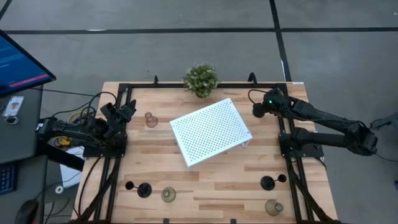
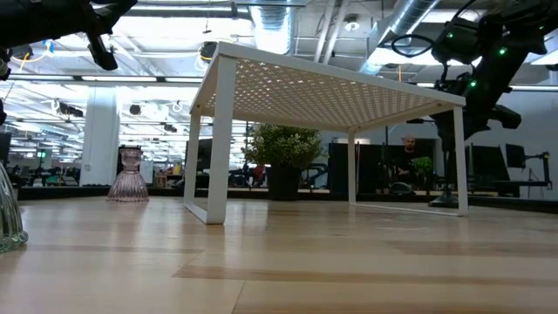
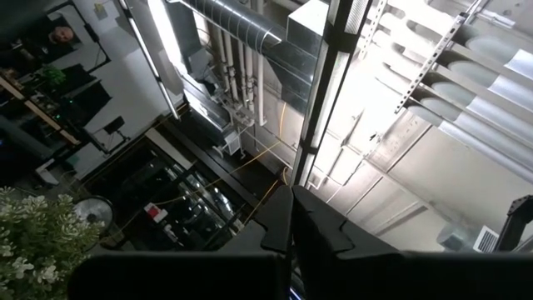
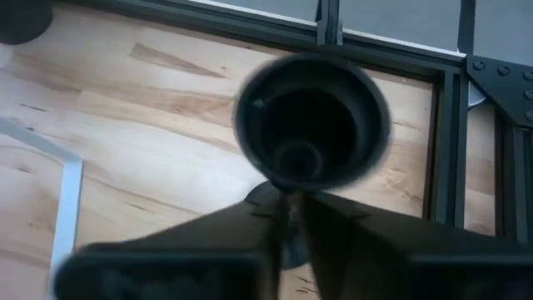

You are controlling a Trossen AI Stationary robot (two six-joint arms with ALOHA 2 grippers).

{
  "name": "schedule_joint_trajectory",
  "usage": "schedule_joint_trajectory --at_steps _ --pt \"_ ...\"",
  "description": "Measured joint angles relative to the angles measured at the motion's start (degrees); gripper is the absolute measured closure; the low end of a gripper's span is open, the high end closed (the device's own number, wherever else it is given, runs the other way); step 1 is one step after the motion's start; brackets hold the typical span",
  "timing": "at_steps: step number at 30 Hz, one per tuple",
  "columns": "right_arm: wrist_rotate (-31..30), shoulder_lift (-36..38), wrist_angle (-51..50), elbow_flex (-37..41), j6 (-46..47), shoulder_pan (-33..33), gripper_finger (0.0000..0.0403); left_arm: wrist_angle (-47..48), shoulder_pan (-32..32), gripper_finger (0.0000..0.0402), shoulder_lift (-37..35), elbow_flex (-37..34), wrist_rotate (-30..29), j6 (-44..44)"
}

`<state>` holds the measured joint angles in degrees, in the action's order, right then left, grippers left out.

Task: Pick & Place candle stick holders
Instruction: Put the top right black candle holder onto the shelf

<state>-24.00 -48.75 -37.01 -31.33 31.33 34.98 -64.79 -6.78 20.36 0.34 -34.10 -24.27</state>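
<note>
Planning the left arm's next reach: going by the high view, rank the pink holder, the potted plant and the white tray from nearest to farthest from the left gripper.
From the left gripper:
1. Pink holder, just beside it.
2. White tray, table centre.
3. Potted plant, at the far edge.

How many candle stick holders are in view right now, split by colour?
Black holders: 3, with two on the table and one in the right gripper
Olive-green holders: 2
Pink holder: 1
Total: 6
</note>
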Motion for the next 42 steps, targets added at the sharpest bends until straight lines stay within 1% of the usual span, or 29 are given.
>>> schedule_joint_trajectory --at_steps 1,4,7,14,21,25,28,32,34,37,40,42 --pt "0.0 0.0 0.0 0.0 0.0 0.0 0.0393 0.0 0.0 0.0392 0.0 0.0 0.0 0.0" --pt "0.0 0.0 -0.1 0.0 0.1 0.0 0.0391 0.0 0.0 0.0392 0.0 0.0 0.0 0.0" --pt "0.0 0.0 -0.6 0.0 0.2 0.0 0.0400 0.0 0.0 0.0392 0.0 0.0 0.0 0.0" --pt "0.0 0.7 -0.6 -0.4 0.2 -0.1 0.0402 0.0 0.0 0.0392 0.0 0.0 0.0 0.0" --pt "0.0 2.3 -1.4 -6.6 -2.8 -0.1 0.0402 0.0 0.0 0.0392 0.0 0.0 0.0 0.0" --pt "-0.1 2.3 -3.3 -11.1 -5.3 -0.1 0.0402 0.0 0.0 0.0392 0.0 0.0 0.0 0.0" --pt "-0.1 2.3 -5.5 -13.1 -5.8 -0.1 0.0403 0.0 0.0 0.0392 0.0 0.0 0.0 0.0" --pt "0.3 2.7 -10.7 -14.4 -4.4 -0.5 0.0403 0.0 0.0 0.0392 0.0 0.0 0.0 0.0" --pt "2.0 3.6 -14.0 -15.8 -3.1 -1.7 0.0403 0.0 0.0 0.0392 0.0 0.0 0.0 0.0" --pt "5.7 6.3 -18.6 -18.7 -1.0 -5.3 0.0403 0.0 0.0 0.0392 0.0 0.0 0.0 0.0" --pt "8.3 9.1 -22.6 -19.7 5.1 -8.9 0.0399 0.0 0.0 0.0392 0.0 0.0 0.0 0.0" --pt "9.2 10.6 -23.9 -18.3 8.4 -11.0 0.0383 0.0 0.0 0.0392 0.0 0.0 0.0 0.0"
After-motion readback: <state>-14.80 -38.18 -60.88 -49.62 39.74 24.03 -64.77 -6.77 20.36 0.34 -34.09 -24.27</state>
